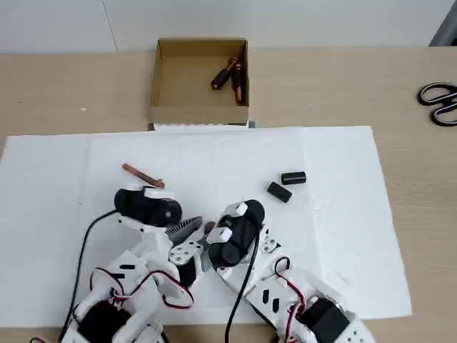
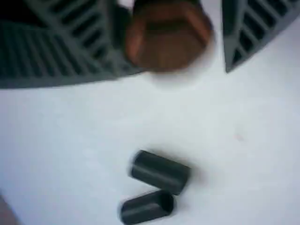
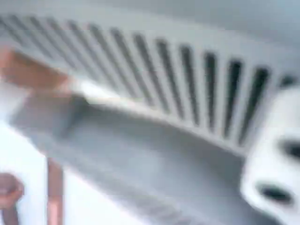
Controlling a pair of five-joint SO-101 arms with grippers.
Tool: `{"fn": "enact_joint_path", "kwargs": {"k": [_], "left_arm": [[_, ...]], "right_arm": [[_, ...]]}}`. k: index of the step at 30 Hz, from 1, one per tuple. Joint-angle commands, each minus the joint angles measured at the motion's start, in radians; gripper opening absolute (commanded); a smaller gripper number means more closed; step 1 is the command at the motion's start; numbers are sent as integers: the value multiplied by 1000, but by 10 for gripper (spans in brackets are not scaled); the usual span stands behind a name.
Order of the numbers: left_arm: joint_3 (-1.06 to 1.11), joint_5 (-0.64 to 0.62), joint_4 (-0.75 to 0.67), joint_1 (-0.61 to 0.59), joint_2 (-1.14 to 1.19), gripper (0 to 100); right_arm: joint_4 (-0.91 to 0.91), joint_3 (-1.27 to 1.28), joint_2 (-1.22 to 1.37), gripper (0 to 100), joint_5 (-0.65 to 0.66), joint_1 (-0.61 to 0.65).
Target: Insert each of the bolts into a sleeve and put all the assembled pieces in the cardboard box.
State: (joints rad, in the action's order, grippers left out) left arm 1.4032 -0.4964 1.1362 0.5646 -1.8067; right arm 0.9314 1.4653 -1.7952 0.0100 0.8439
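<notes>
Left pincer (image 2: 183,69) stands open astride the bolt (image 2: 166,40); right pincer (image 1: 207,243) holds the sleeve it is in. Back the left pincer off, then let the right carry the piece to the box.

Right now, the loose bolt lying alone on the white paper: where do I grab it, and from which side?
Take the bolt mid-shaft, coming straight down from above, jaws closing across its length. It lies flat and slanted on the paper, with bare paper along both long sides, so probably nothing blocks a pinch there. The ends look like a poorer hold.
</notes>
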Motion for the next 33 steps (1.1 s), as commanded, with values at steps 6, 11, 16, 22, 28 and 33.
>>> {"fn": "enact_joint_path", "kwargs": {"k": [6,11,16,22,28,33], "left_arm": [[-48,14,8,3,-5,261],[-116,41,6,-60,-5,227],[-170,126,-15,-210,-8,4],[-151,126,-15,-298,-6,6],[21,129,-23,-400,-8,6],[142,129,-41,-480,-8,6]], "right_arm": [[-30,-18,-16,3,-5,5],[-30,-17,-15,3,-5,2],[-30,-15,-12,3,-6,-64],[-30,-15,-10,3,-6,-76],[-30,-15,-8,3,-6,-139],[-31,3,-8,3,-12,-315]]}}
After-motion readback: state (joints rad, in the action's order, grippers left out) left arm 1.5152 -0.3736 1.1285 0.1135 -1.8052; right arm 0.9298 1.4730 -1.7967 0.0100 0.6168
